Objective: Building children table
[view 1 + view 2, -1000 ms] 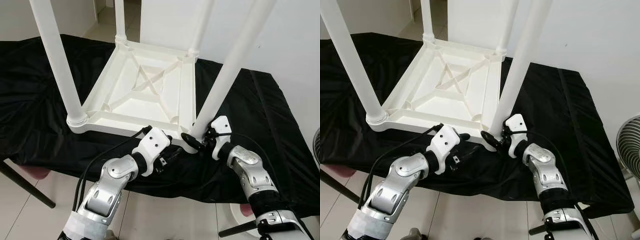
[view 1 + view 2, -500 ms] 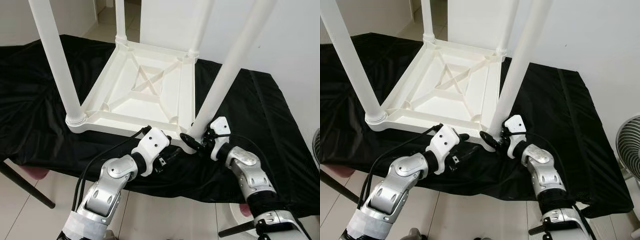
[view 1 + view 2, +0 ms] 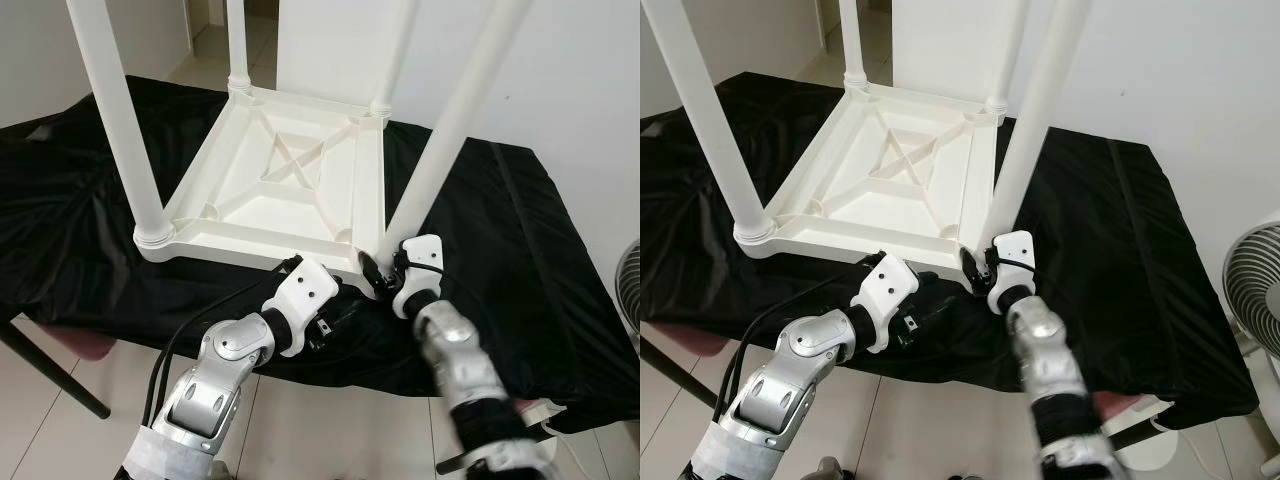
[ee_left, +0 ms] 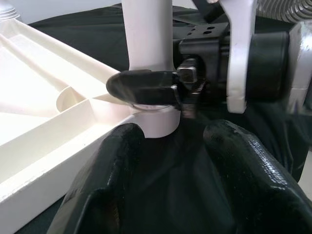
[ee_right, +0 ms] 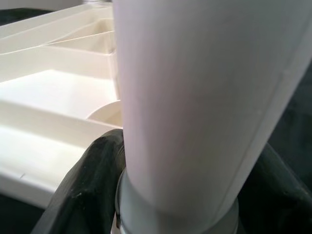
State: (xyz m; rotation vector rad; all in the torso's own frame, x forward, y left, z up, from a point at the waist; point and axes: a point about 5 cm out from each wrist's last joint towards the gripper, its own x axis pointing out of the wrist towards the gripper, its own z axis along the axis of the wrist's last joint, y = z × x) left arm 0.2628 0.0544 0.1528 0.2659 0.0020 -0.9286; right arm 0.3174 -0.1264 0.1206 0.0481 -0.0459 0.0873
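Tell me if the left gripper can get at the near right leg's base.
Probably not cleanly: the left gripper sits open just short of the leg, but the right gripper already clasps its base.

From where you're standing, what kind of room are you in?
Probably a room in a home, used as a makeshift assembly spot: plain white walls, a pale tiled floor, and an upturned white plastic children's table lying on a black cloth-draped work table. A white floor fan stands nearby.

My arms are jointed silver, with white wrist housings [image 3: 303,292], black cables [image 3: 200,335] and long black fingers [image 4: 109,190].
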